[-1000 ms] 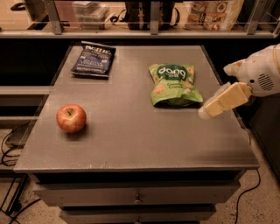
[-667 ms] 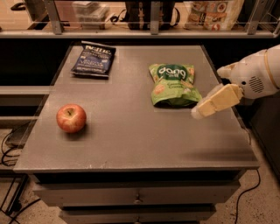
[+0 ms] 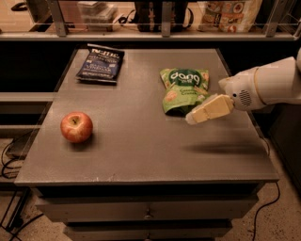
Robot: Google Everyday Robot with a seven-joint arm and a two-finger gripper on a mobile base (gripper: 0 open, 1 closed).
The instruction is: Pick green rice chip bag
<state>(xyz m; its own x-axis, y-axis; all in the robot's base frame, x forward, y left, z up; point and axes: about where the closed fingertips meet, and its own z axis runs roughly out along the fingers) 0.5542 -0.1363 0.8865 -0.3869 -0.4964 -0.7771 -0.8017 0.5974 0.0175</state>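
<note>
on the grey table (image 3: 141, 155), right of centre toward the back: green rice chip bag (image 3: 181, 89), lying flat, not yet lifted. just beside its lower right corner, poised over the surface: gripper (image 3: 193, 116), empty by the look of it, fully open. possible trouble: nudging the crinkly pouch aside, or pinching only a slippery corner.

You see office pantry or test lab: grey drawer cabinet (image 3: 141, 155), snack packages (image 3: 230, 14) on back shelf (image 3: 117, 35), cables (image 3: 6, 162) on speckled floor (image 3: 284, 221). Gripper (image 3: 190, 117) over cabinet's right side.
</note>
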